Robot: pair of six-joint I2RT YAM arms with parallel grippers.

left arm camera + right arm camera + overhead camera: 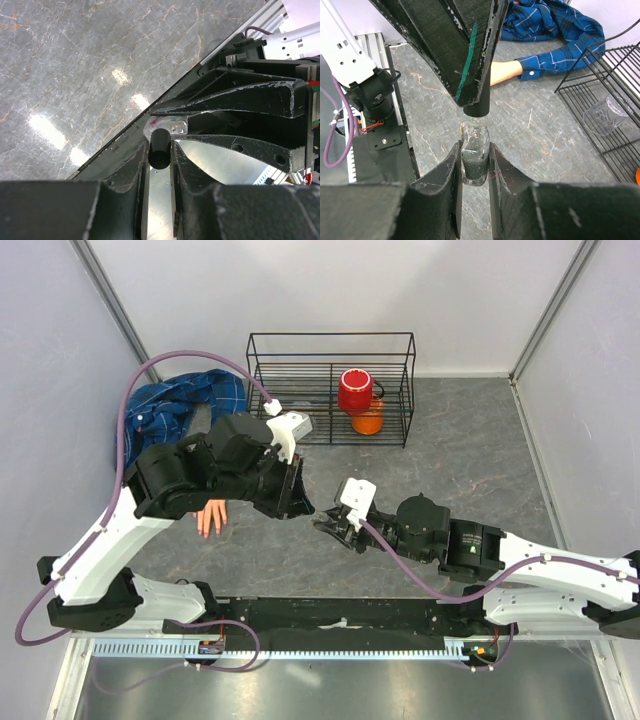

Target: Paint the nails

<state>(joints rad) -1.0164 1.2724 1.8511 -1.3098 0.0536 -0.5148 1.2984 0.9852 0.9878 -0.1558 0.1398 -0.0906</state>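
Showing two tools, one small clear glass bottle (474, 165), one black cylindrical cap (160, 152) and one peach fake hand (210, 517) in a blue plaid sleeve (185, 405). The hand lies on the grey marbled worktop (470, 450), left side; its nails (207, 531) are too small to judge. The right tool (474, 150) is narrow, clamping the bottle. The left tool (160, 145) is narrow, pinching the cap at the bottle's mouth.

A black wire basket (330, 335) stands on the grey marbled tabletop (470, 460), well beyond the right hand (327, 528) and against the back wall. Inside it sits a red cup (355, 392) with an orange thing (367, 423) touching its side nearer that hand. A clear plastic cup (604, 116) lies on the basket's wire floor.
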